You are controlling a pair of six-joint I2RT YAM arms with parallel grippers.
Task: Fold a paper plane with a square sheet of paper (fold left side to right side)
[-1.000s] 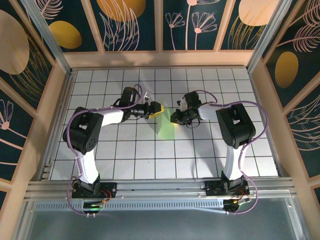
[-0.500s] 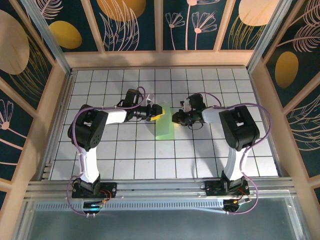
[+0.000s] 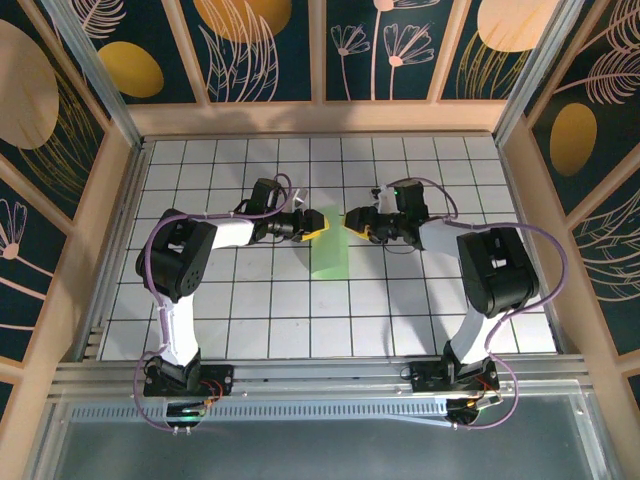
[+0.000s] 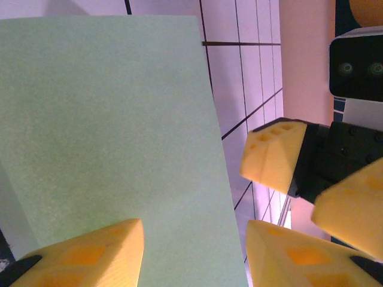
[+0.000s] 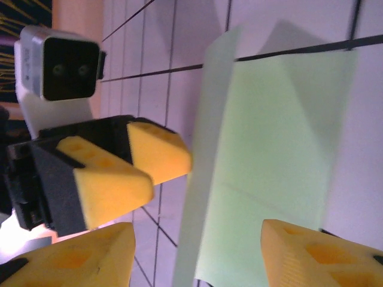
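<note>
1. Both arms reach from the table's [image 3: 250,330] near edge, elbows bent.
2. Mid-table, the square sheet of paper [image 3: 330,255] lies partly folded. The left-to-right fold looks unfinished, I think, so next is pinching a far corner.
3. At its far end, the left end effector [image 3: 316,222] and right end effector [image 3: 350,220] face each other, fingers apart, holding nothing.

gap: narrow, left hand [image 3: 316,222] facing right hand [image 3: 352,220] | near grid tiles [image 3: 300,320]: open | sides: wooden walls [image 3: 108,235]

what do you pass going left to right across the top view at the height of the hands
left arm → left hand → pale-green paper → right hand → right arm
</note>
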